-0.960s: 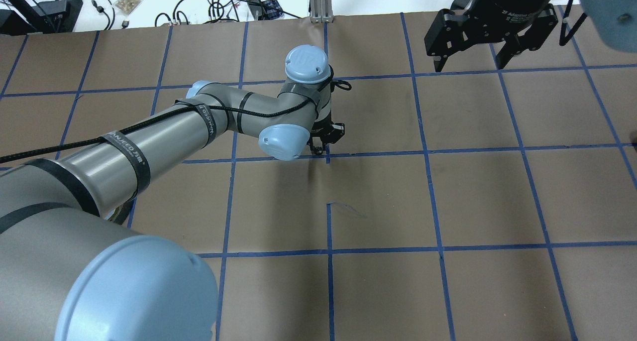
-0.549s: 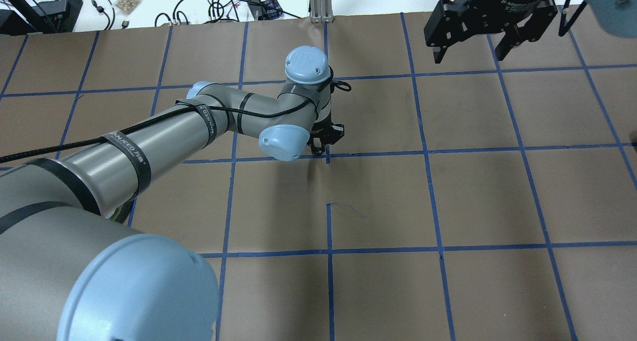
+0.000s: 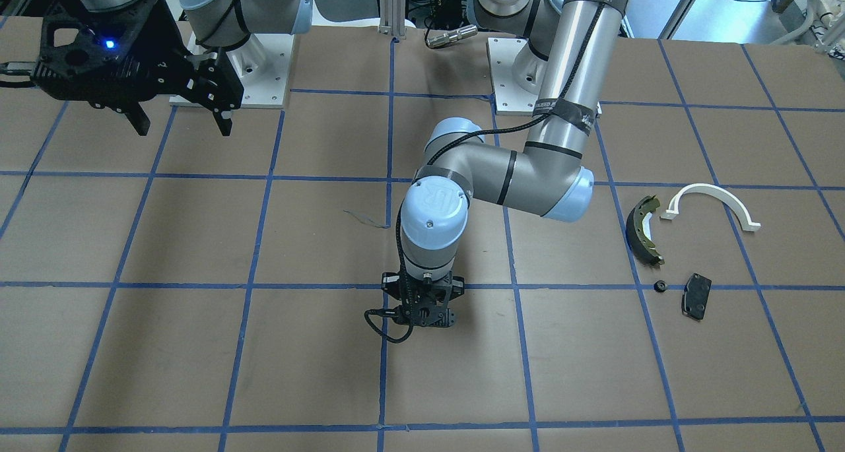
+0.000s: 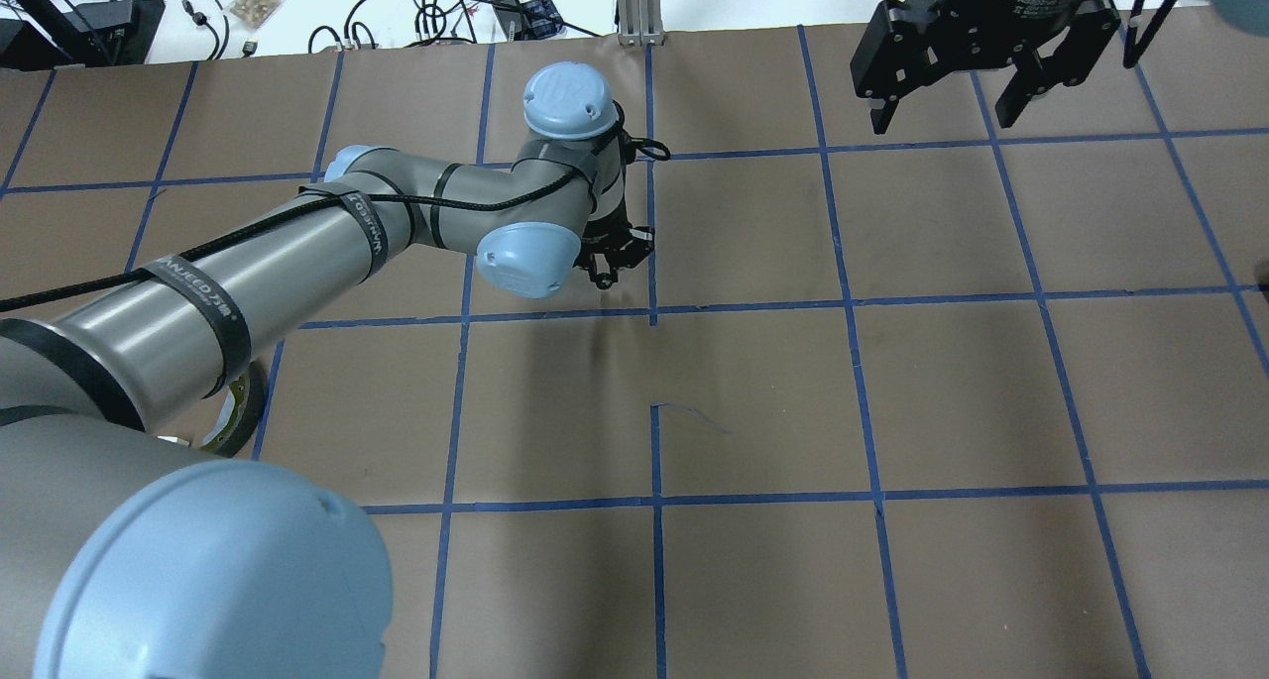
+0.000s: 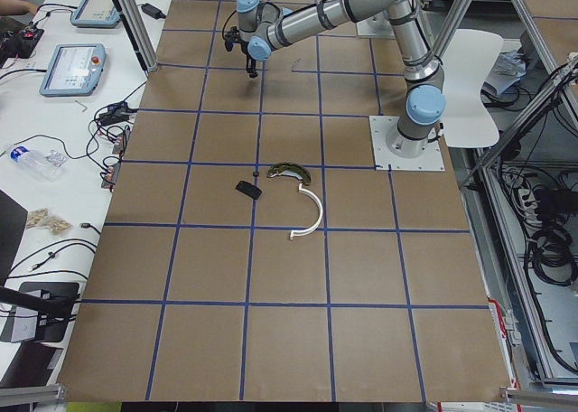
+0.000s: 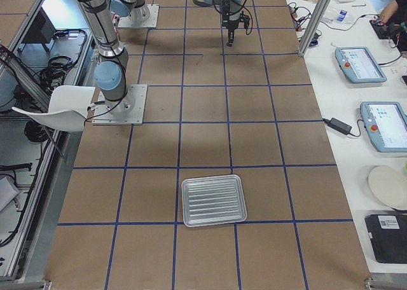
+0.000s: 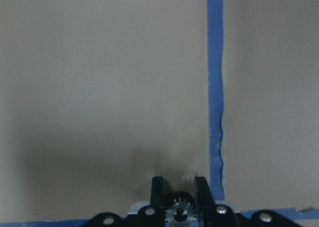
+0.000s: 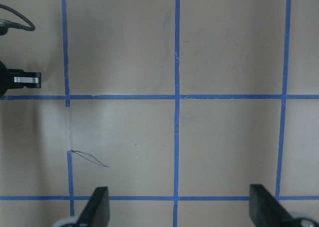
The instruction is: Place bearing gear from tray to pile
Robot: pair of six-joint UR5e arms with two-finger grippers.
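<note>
My left gripper [image 7: 179, 207] is shut on a small silver bearing gear [image 7: 179, 215] and holds it above the brown table; it also shows in the overhead view [image 4: 607, 271]. The pile lies apart from it at the right of the front view: a dark brake shoe [image 3: 643, 231] with olive lining, a white arch [image 3: 713, 201] and a flat black pad [image 3: 696, 295]. My right gripper [image 4: 942, 116] is open and empty, high over the far right of the table. The silver tray [image 6: 213, 200] shows only in the right side view.
A small black round part [image 3: 659, 286] lies beside the pad. The table is brown paper with a grid of blue tape [image 4: 652, 307]. Cables and boxes [image 4: 436, 5] lie beyond the far edge. The robot bases [image 3: 237, 76] stand at the near edge.
My left arm has swung left and away in the overhead view, with the gear still held. The right gripper has shifted slightly and stays open.
</note>
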